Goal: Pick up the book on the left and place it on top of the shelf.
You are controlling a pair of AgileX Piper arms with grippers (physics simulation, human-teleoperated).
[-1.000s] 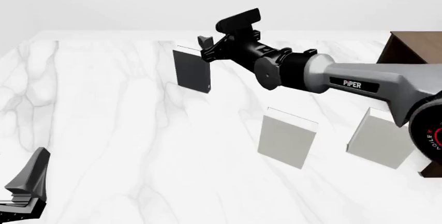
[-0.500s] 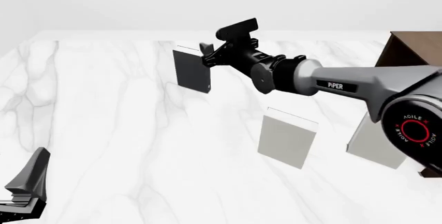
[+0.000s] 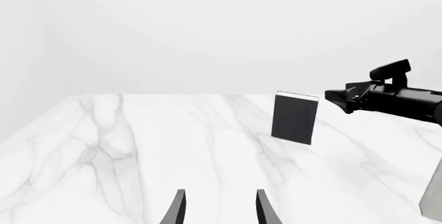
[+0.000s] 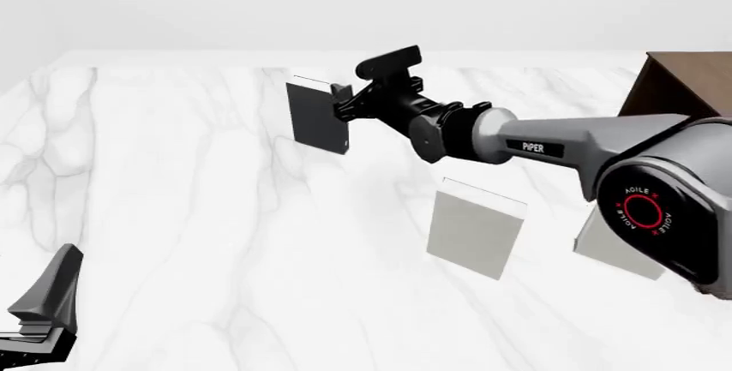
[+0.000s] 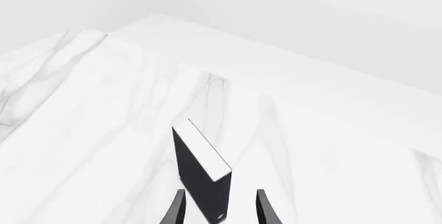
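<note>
Book (image 4: 318,116) stands upright on the tabletop (image 4: 206,217), far left, not yet lifted. We see the right claw (image 4: 343,99) just short of the book, its open fingers (image 5: 178,209) not yet around it, gripping nothing. Grasp, lift and carry to the shelf (image 4: 675,84) remain. Left claw (image 3: 219,209) rests open, empty.

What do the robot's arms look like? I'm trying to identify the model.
The right arm has a black link printed "PIPER" in white, a black rounded joint with a red ring reading "AGILE X", and a black wrist. Its hand is black with two thin tapered fingers. The left hand is black too.
</note>
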